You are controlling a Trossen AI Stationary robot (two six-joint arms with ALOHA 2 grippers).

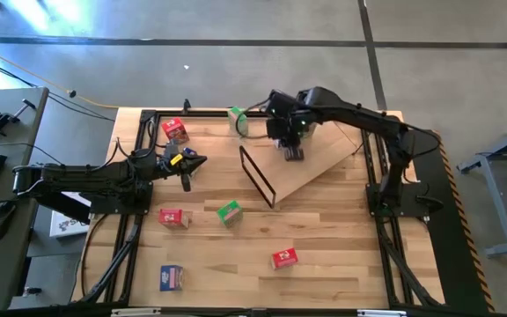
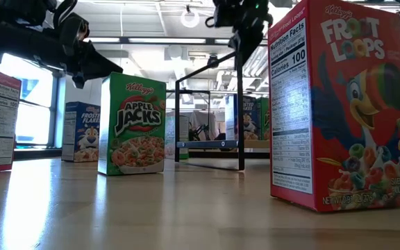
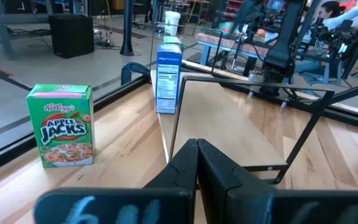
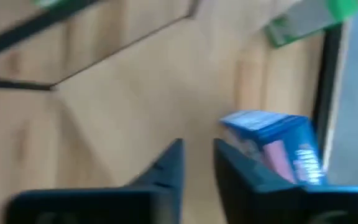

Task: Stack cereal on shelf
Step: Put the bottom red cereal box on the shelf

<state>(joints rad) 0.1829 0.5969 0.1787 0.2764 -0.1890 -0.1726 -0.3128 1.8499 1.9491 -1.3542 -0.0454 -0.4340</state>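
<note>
A: From above, where is everything?

B: The right claw (image 1: 292,151) hangs over the far part of the shelf (image 1: 324,163), near the desk's far edge. The left claw (image 1: 186,167) waits over the desk (image 1: 324,229), near a red box (image 1: 175,130). Loose cereal lies around: a red box (image 1: 173,217), a green box (image 1: 229,212), another red box (image 1: 284,258) and a blue box (image 1: 172,278) on the bare wood, and one green box (image 1: 238,121) at the far edge beside the shelf.

A: And from desk level?

B: A Froot Loops box (image 2: 339,104) stands close to the camera, an Apple Jacks box (image 2: 132,125) farther back, and the shelf's black wire frame (image 2: 210,118) behind them.

A: The left wrist camera?

B: Its fingers (image 3: 185,168) are pressed together on nothing. A blue box (image 3: 168,78) stands upright at the shelf's edge.

A: The right wrist?

B: The fingers (image 4: 166,168) are nearly together with nothing between them; a blue box (image 4: 278,146) sits just beside them, not gripped.

A: What could go wrong?

B: I'd judge the claw could nudge that blue box as it moves and tip it, or push it off the edge. Most boxes are not yet on the shelf.
</note>
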